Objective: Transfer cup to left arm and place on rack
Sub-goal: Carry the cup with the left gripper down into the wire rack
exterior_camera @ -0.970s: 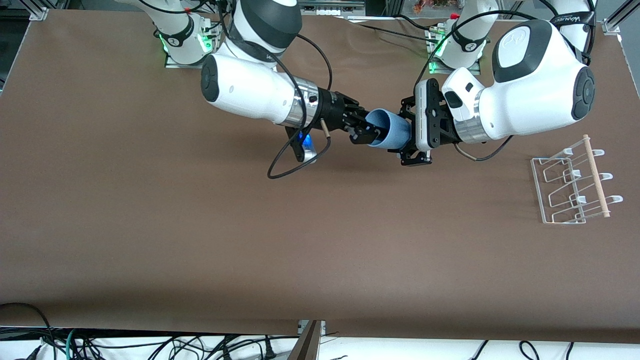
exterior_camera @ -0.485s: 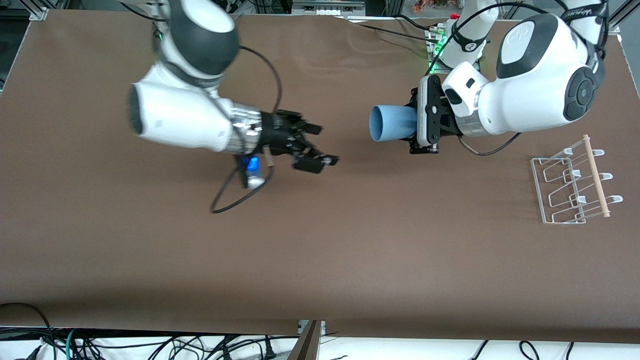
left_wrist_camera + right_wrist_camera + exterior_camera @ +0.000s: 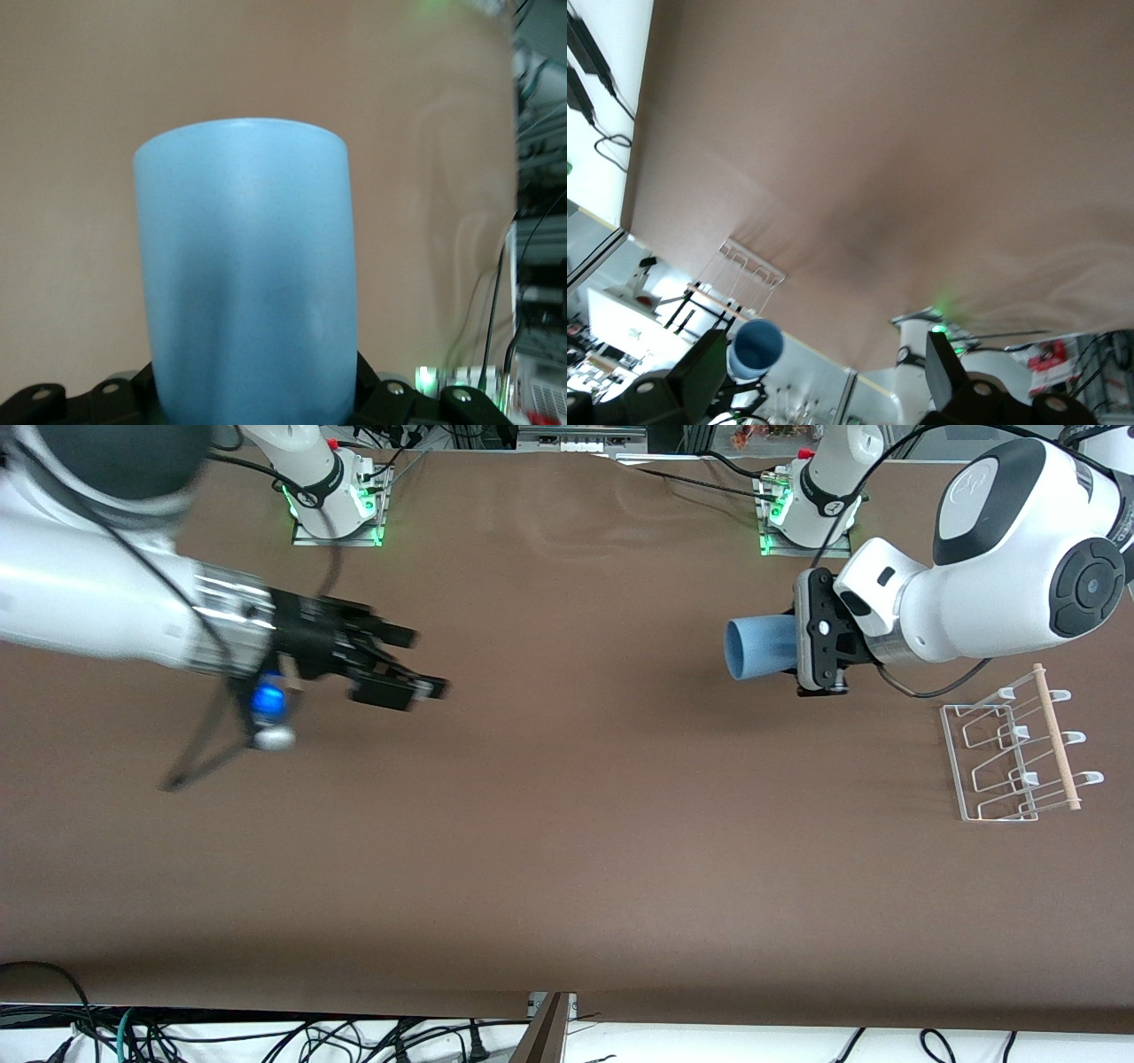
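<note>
The light-blue cup (image 3: 759, 647) is held on its side in the air by my left gripper (image 3: 802, 657), which is shut on its base; its open mouth faces the right arm's end. In the left wrist view the cup (image 3: 246, 274) fills the middle between the black fingers. My right gripper (image 3: 409, 666) is open and empty, over the table near the right arm's end; its fingers (image 3: 945, 367) stand wide apart in the right wrist view, where the cup (image 3: 755, 348) shows small and far off. The white wire rack (image 3: 1010, 748) with its wooden rod stands at the left arm's end.
The brown table (image 3: 567, 850) spreads between the arms. The arm bases with green lights (image 3: 337, 496) (image 3: 802, 500) stand along the top. Cables hang from the right wrist (image 3: 204, 753) and lie below the table's front edge.
My right gripper let go of the cup and drew back toward the right arm's end. My left gripper carried the cup toward the rack's end.
</note>
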